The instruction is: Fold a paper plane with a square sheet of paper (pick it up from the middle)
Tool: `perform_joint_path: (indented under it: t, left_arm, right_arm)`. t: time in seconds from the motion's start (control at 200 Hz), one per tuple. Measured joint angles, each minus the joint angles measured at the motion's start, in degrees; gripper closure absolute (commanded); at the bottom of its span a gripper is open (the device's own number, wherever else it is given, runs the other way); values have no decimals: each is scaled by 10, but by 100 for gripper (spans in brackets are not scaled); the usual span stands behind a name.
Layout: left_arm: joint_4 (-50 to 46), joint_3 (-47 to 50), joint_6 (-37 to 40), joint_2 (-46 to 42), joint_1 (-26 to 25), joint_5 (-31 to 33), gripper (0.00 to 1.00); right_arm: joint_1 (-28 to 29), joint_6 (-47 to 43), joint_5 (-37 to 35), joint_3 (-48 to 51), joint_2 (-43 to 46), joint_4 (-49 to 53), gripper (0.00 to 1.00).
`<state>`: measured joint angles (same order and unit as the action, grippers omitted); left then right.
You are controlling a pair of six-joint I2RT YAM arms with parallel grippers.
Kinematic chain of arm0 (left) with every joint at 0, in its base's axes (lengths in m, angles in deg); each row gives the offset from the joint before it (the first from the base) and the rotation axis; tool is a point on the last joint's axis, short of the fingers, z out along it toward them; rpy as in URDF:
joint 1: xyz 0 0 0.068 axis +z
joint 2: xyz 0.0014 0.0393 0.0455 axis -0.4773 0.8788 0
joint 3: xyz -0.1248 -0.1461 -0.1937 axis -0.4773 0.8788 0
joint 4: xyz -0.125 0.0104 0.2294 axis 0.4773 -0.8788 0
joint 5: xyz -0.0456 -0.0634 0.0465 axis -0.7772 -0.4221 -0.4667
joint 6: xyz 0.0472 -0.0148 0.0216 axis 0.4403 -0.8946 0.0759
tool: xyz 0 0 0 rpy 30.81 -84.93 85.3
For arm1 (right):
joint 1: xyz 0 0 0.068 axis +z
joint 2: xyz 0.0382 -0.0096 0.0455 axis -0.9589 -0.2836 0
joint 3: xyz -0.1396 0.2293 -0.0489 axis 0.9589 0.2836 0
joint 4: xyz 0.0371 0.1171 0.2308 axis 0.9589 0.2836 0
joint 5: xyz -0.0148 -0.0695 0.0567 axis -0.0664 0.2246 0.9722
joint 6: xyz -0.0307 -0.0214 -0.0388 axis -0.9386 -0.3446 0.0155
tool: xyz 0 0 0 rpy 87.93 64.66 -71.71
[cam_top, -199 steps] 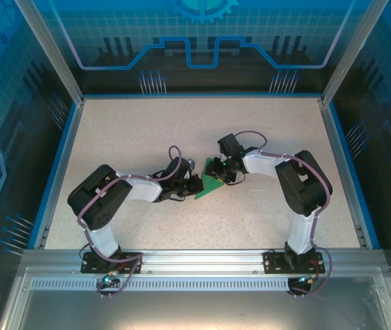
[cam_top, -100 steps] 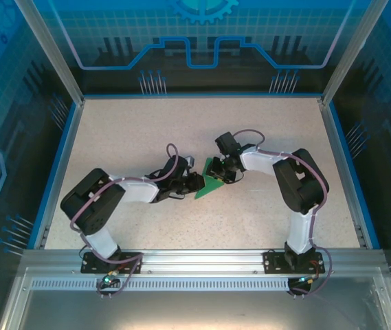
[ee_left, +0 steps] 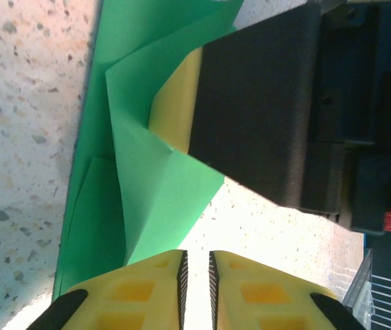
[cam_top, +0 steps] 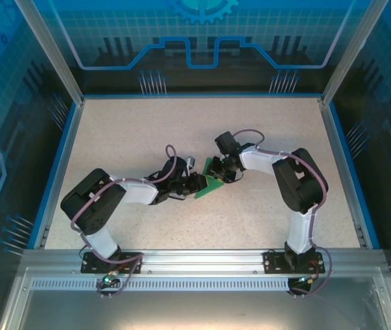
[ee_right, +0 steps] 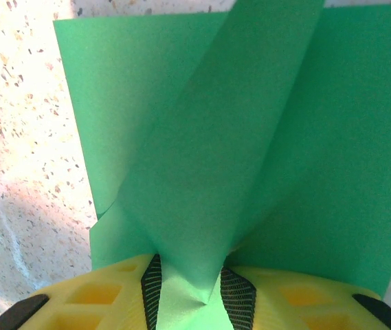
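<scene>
The right gripper point(ee_right: 185, 292) is clamped on the paper point(ee_right: 202, 158). Its wrist view has a raised green ridge running down into the pinch between the two ribbed pads. The ridge lifts off a flatter layer lying on the desk point(ee_right: 16, 172), so the gripper holds a fold standing up from the sheet, not the whole sheet.

The left gripper point(ee_left: 196, 275) has its yellow fingers a narrow slit apart. Bright desk shows through the slit and nothing green sits between them. The nearest paper point ends just beside its left finger, and I cannot tell whether it touches. In that wrist view the right gripper's black finger and yellow pad sit against the paper from the far side. The paper shows several layers and at least one sharp crease.

From above, the two grippers meet near the middle of the desk, with the paper between them as a small green wedge.

I judge the task partway done. The sheet is no longer a plain square, with layers and creases in it, yet it does not read as a narrow pointed dart. The fold in the right gripper looks unpressed, and the wings look unformed. What is left, by my reckoning, is to flatten this fold, match it on the other side, and crease the wings.
</scene>
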<state>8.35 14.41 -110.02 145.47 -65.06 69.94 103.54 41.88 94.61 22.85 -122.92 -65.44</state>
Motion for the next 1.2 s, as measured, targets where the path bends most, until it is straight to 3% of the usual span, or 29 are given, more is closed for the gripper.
perform_joint_path:
  t: [0.66,1.2]
  left_arm:
    - [-29,0,6,5,-20,-25,69]
    - [-77,-2,25,-6,-23,45,71]
  right_arm:
    - [0,3,0,0,0,0,61]
    - [0,3,0,0,-1,0,61]
